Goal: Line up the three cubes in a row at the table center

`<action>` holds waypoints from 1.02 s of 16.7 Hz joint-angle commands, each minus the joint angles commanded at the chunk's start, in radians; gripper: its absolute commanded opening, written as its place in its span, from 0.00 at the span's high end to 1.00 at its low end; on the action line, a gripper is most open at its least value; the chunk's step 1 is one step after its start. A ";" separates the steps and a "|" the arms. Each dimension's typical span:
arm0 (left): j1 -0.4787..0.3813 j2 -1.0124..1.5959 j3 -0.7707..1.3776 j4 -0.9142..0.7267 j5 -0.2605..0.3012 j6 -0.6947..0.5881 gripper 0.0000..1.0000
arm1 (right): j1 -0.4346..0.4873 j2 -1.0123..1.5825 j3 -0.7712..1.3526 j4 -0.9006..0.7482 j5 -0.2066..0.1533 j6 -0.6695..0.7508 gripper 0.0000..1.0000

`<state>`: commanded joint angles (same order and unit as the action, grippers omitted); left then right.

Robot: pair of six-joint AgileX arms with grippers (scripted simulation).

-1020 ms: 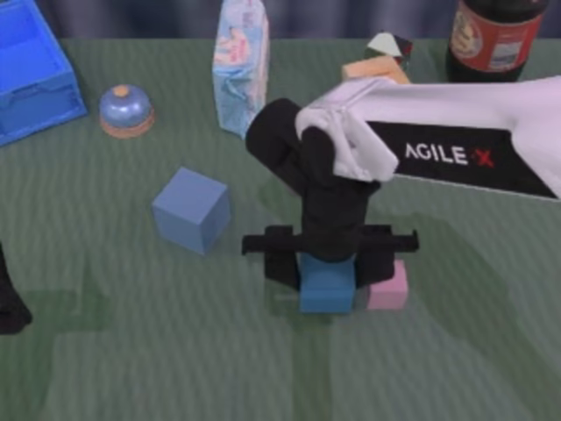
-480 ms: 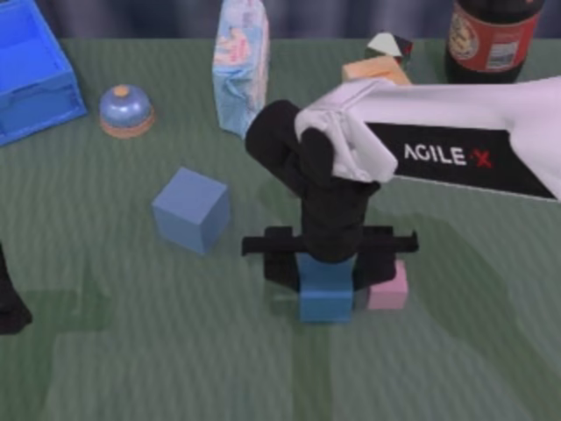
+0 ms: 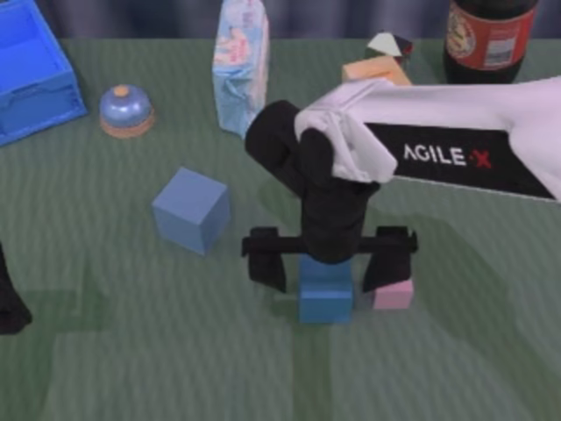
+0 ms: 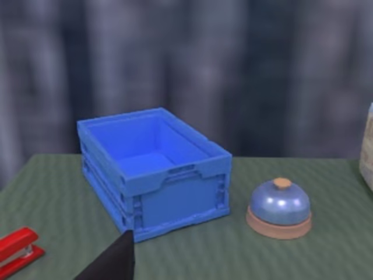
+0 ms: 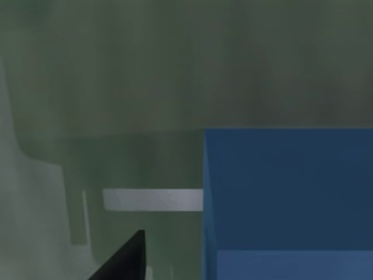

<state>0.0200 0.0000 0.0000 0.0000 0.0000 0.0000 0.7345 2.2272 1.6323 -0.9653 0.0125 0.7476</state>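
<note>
The bright blue cube point(image 3: 325, 299) rests on the green table point(image 3: 175, 351) near its center, and it fills the lower right of the right wrist view point(image 5: 288, 198). My right gripper point(image 3: 324, 277) hangs right over it, open, its fingers point(image 3: 266, 267) spread wide to either side and clear of the cube. The small pink cube point(image 3: 394, 294) sits close beside the blue one on its right, just under the right-hand finger. Farther left lies the larger pale greyish-blue cube point(image 3: 191, 210), turned at an angle. My left gripper point(image 3: 9, 303) is parked at the table's left edge, open.
Along the back stand a blue crate point(image 3: 31, 74), a service bell point(image 3: 125, 109), a tall carton point(image 3: 241, 61), a peach-orange box point(image 3: 375, 68) with a faceted block point(image 3: 391, 44) behind it, and a dark bottle point(image 3: 491, 39). A red stapler point(image 4: 17, 249) lies near the crate.
My right gripper's fingers have spread wide apart and let go of the bright blue cube, which stays on the table beside the pink cube. The left arm has not moved.
</note>
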 joint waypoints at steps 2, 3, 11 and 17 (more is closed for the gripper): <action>0.000 0.000 0.000 0.000 0.000 0.000 0.00 | 0.000 0.000 0.000 0.000 0.000 0.000 0.00; 0.000 0.000 0.000 0.000 0.000 0.000 0.00 | 0.000 0.000 0.000 0.000 0.000 0.000 0.00; 0.000 0.000 0.000 0.000 0.000 0.000 0.00 | 0.006 -0.048 0.130 -0.186 -0.001 0.002 0.00; 0.000 0.000 0.000 0.000 0.000 0.000 0.00 | 0.002 -0.067 0.170 -0.239 -0.001 -0.001 0.00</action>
<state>0.0199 0.0002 0.0002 -0.0002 0.0000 -0.0001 0.7367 2.1607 1.8022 -1.2042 0.0119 0.7470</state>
